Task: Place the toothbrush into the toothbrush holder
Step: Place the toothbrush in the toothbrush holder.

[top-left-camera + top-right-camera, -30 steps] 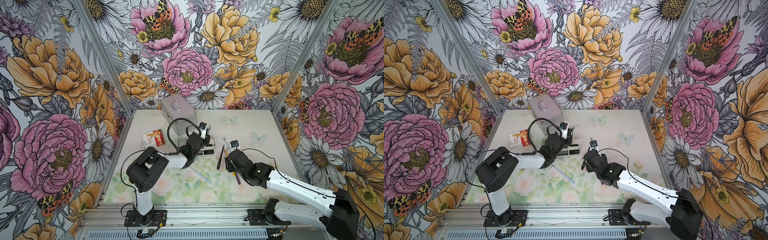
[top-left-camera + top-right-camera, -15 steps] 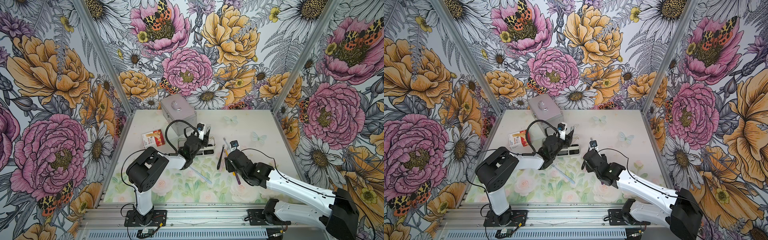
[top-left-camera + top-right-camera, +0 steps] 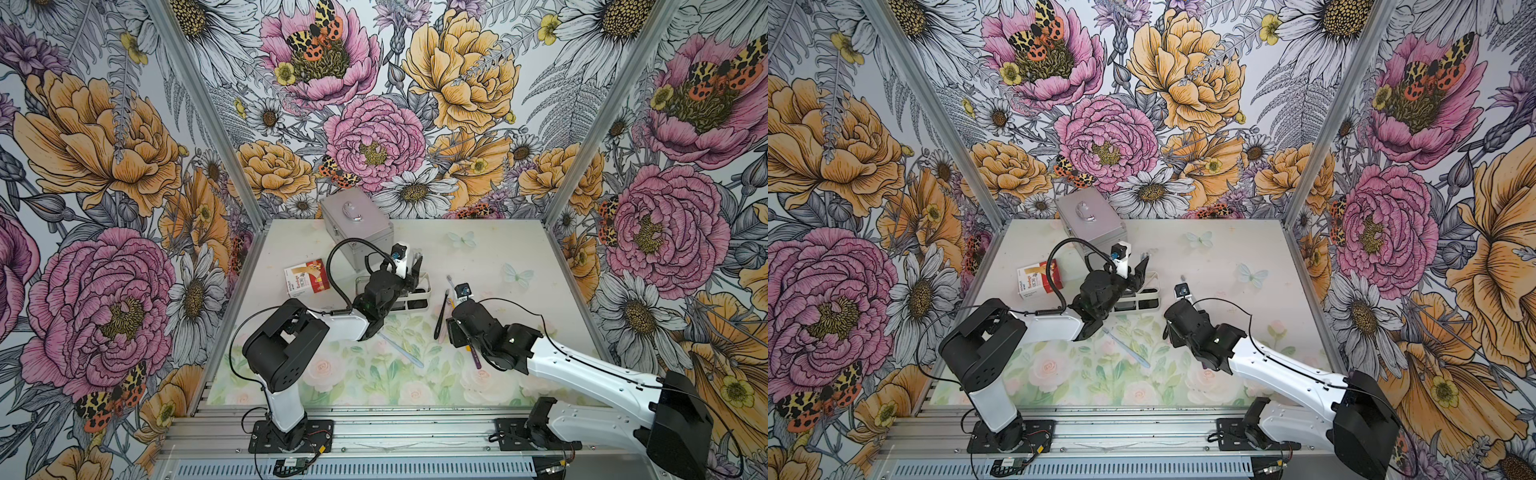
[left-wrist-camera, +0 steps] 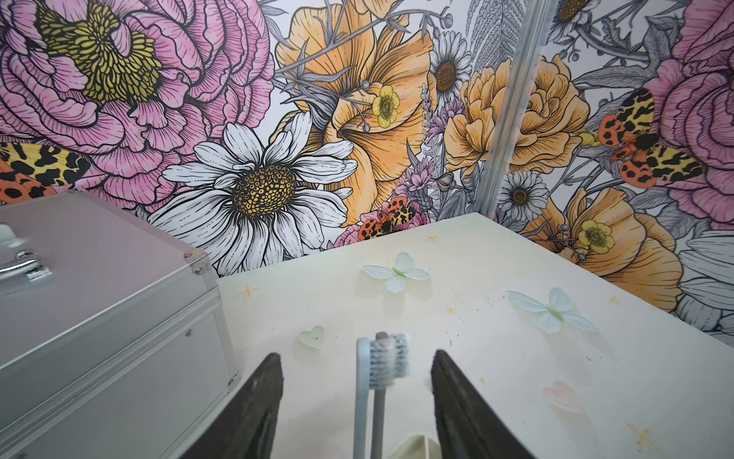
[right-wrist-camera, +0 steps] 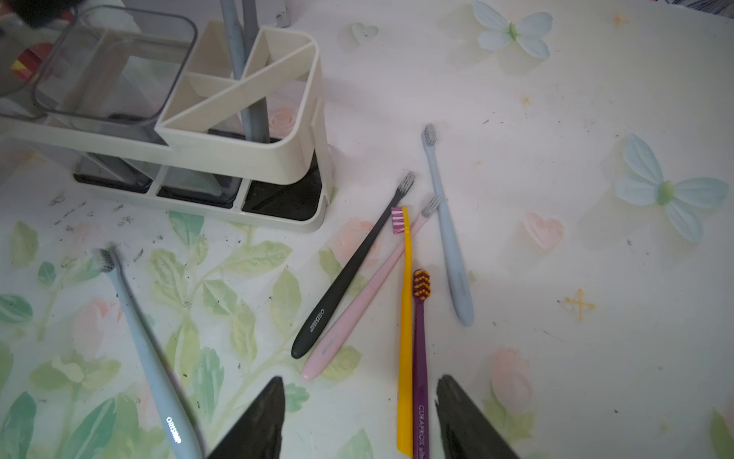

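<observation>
Floral tabletop (image 5: 556, 119); white compartment (image 5: 238, 85) of toothbrush holder (image 5: 296, 159) holds two grey toothbrushes (image 5: 252, 119).

Inside the left claw (image 4: 355, 353), two grey toothbrushes (image 4: 362, 397) run off the picture's edge, the holder (image 4: 417, 447) a mere sliver. Inside the right claw (image 5: 361, 378), a yellow toothbrush (image 5: 405, 337) and a purple toothbrush (image 5: 420, 357) are cut off likewise.

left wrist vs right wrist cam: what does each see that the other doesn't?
Left wrist only: the lid and handle of the silver case, and the bristle heads of the two standing brushes. Right wrist only: six loose toothbrushes lying flat, and the holder's clear cups. Both: the toothbrush holder, just a rim sliver in the left wrist view, and those brushes' handles.
</observation>
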You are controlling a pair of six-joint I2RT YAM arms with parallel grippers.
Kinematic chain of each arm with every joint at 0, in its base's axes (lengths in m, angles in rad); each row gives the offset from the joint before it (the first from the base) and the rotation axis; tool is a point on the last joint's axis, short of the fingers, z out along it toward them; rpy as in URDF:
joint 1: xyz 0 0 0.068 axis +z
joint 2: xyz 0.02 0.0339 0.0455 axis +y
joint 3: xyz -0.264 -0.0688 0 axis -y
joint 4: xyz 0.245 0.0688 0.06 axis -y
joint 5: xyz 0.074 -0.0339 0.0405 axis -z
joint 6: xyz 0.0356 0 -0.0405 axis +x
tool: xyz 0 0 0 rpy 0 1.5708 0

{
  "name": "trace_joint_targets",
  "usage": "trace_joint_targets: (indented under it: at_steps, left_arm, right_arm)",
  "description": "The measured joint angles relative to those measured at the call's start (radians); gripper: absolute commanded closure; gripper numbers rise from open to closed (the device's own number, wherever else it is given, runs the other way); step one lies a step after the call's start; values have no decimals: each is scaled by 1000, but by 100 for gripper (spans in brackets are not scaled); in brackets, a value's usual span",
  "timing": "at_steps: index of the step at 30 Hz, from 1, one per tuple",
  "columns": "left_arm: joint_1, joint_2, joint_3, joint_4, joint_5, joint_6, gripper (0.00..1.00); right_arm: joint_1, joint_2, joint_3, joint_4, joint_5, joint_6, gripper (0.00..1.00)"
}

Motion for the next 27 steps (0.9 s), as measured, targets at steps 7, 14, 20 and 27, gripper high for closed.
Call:
trace_joint_targets:
  at_steps: [7, 14, 20, 27]
  left_arm:
    - [-60, -187, -71, -69, -95, -13, 35]
    - [-69, -499, -157, -348, -202, -151, 33]
    - [-57, -636, -212, -589, -235, -263, 32]
    - [-29, -726, -299, -755, -241, -366, 31]
  right_arm:
    - [2, 76, 8, 5, -136, -58, 42]
    - [57, 221, 70, 30, -270, -124, 41]
    - [95, 366, 153, 64, -359, -177, 44]
    - [106, 473, 190, 83, -417, -194, 50]
